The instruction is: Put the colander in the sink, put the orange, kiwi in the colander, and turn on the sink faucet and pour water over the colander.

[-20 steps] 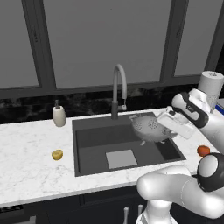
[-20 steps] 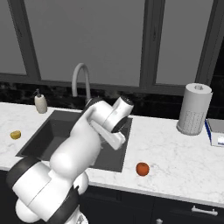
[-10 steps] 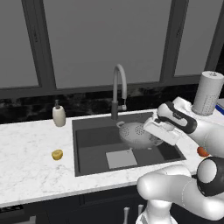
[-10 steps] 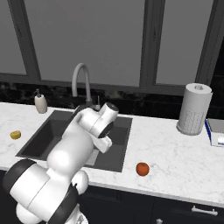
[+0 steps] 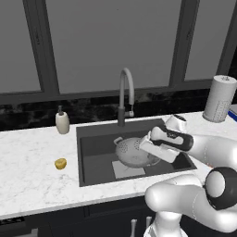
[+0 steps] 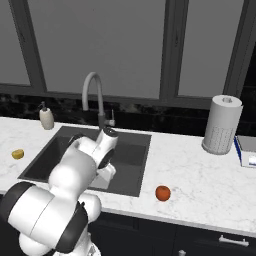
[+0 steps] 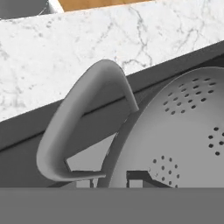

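The silver-grey colander [image 5: 132, 151] is low inside the dark sink [image 5: 95, 157], over its lighter floor patch [image 5: 126, 171]. My gripper [image 5: 147, 149] is shut on its right rim next to a loop handle [image 7: 76, 131]. In the hand view the two fingertips [image 7: 136, 176] straddle that rim, with the holed bowl [image 7: 188, 131] to the right. The orange [image 6: 162, 193] lies on the counter right of the sink. On the counter to the left lies the kiwi [image 5: 60, 163] [image 6: 18, 154]. The gooseneck faucet [image 5: 126, 92] [image 6: 95, 95] rises behind the basin. I cannot tell if the colander touches the floor.
A cream soap bottle [image 5: 62, 122] stands at the sink's back left. On the right, a paper towel roll [image 6: 221, 125] sits beside a blue-and-white box [image 6: 247, 151]. White marble counter [image 5: 28, 176] surrounds the basin. My arm crosses the sink's right half.
The arm has carried the colander leftward and down from above the sink's right edge into the basin. The fruits have stayed put.
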